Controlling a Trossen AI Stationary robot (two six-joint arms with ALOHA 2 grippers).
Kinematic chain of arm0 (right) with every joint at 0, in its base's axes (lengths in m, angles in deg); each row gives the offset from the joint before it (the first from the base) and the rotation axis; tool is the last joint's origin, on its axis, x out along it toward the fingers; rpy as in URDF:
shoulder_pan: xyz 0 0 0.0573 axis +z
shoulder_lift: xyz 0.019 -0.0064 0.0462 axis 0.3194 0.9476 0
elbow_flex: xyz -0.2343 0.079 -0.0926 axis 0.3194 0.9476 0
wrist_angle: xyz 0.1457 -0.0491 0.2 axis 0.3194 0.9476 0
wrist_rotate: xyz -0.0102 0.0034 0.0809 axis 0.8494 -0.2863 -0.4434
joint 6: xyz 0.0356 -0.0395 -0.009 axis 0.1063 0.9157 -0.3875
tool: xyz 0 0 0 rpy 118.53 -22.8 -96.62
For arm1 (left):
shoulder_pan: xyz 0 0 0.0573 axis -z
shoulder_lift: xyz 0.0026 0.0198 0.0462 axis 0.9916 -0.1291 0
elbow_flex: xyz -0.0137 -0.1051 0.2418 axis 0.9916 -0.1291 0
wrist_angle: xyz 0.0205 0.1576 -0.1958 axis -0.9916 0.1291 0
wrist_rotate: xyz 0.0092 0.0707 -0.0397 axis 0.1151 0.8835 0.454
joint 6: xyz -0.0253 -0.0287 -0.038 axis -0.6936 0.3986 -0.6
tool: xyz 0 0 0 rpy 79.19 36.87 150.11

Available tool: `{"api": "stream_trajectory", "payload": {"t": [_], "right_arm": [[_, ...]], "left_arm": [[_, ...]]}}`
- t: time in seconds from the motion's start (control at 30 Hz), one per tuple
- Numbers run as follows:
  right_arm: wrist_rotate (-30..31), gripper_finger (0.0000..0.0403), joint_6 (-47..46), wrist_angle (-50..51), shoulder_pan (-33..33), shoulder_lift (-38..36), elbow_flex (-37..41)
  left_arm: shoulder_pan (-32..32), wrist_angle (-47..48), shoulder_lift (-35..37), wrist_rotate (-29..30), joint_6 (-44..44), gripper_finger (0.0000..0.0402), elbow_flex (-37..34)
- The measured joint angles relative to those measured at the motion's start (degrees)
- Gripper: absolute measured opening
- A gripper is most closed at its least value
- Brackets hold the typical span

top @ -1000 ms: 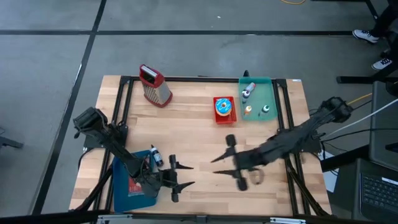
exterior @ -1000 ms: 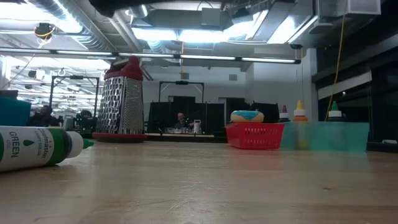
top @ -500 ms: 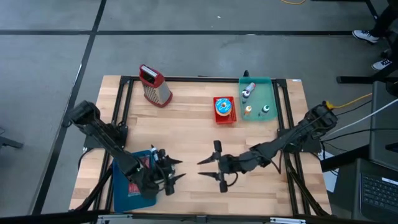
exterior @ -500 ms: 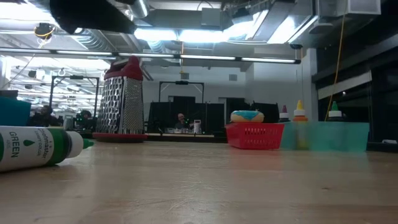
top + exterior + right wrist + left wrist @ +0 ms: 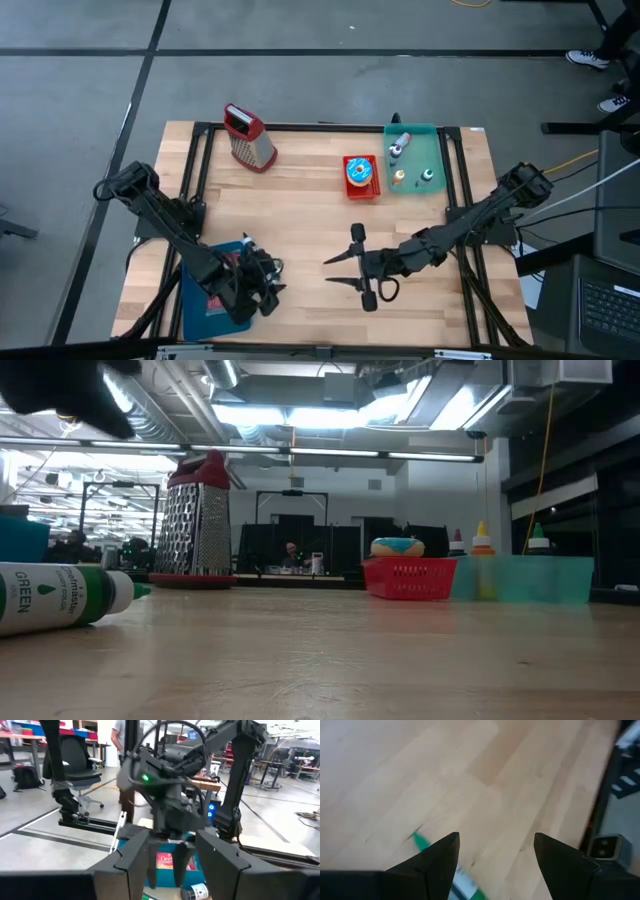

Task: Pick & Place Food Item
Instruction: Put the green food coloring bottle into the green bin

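You're holding nothing: left gripper (image 5: 268, 283) spread beside blue tray (image 5: 195, 300), right gripper (image 5: 347, 270) apart nearby; donut (image 5: 360, 171) unpicked.

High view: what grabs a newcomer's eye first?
The two dark arms meeting low over the near half of the table: left pincer by the blue tray, right pincer mid-table. Next, the red-topped grater standing at the far left, and the donut in its red basket.
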Motion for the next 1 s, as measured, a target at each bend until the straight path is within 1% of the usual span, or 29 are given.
{"api": "stream_trajectory", "payload": {"t": [0.13,0.3,0.37,0.53,0.7,0.83,1.0], "right_arm": [[-1.6,0.0164,0.5,0.1,0.0,-0.3,0.0],[-4.3,0.0165,1.0,0.2,0.0,-0.7,0.0],[-5.3,0.0165,1.4,0.0,0.0,-0.9,0.0],[-5.7,0.0165,1.7,0.1,0.0,-0.9,0.0],[-8.7,0.0165,1.8,0.5,0.0,-0.9,0.0],[-9.1,0.0165,2.1,0.6,0.0,-0.9,0.0],[-9.3,0.0165,2.2,0.6,0.0,-0.9,0.0]], "left_arm": [[-0.8,3.1,-1.1,-4.0,-6.9,0.0251,0.2],[-1.9,4.0,-4.7,-11.2,-12.1,0.0251,0.2],[-2.3,4.1,-6.3,-13.0,-13.6,0.0251,0.2],[-3.3,4.1,-8.3,-14.6,-16.2,0.0251,0.2],[-4.2,4.0,-9.8,-16.3,-18.2,0.0251,0.2],[-5.3,3.7,-11.1,-18.0,-18.7,0.0251,0.2],[-6.3,3.8,-11.8,-18.0,-18.3,0.0251,0.2]]}}
